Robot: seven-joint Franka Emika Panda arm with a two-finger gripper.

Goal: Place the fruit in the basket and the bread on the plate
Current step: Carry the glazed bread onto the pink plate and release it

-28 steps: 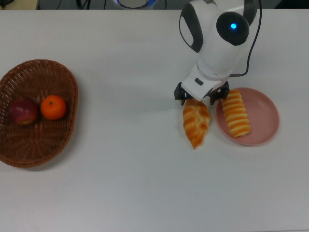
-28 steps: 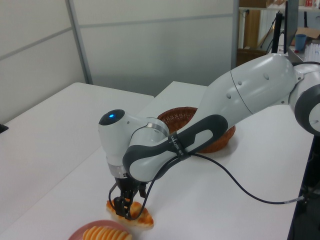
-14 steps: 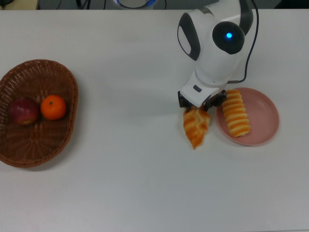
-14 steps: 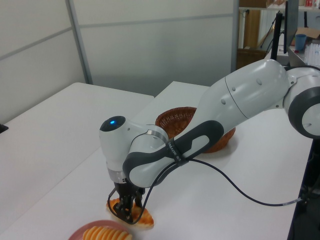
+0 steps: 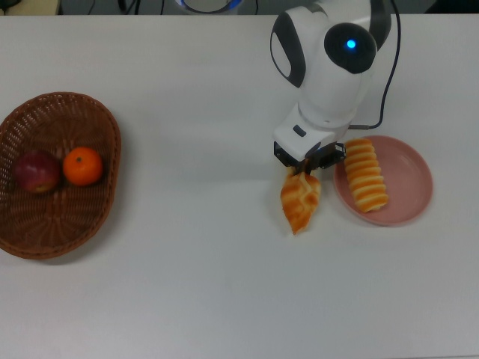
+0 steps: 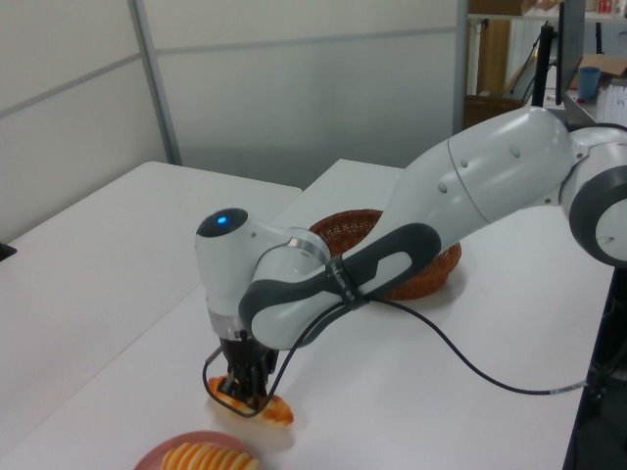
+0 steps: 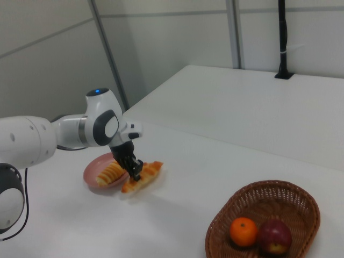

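Two white tables (image 5: pixel 187 284), grey-panelled walls (image 6: pixel 294 88).

White table (image 5: pixel 187 299) fills the top view. Grey panelled wall (image 6: pixel 294 88) w/ vertical metal strips stands behind it. Black pole (image 7: pixel 282 37) rises from the second table's far edge in the right view. Wooden shelving (image 6: pixel 495 49) sits far back in the left view.

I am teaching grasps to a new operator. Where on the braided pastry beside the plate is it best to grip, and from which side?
Probably from above, across its width. The braided pastry is long, tapering to points, so a narrow crosswise grip suits it. The pincer is shut on the end toward the top view's top; gripping nearer the thicker middle might tilt less on the way to the pink plate.
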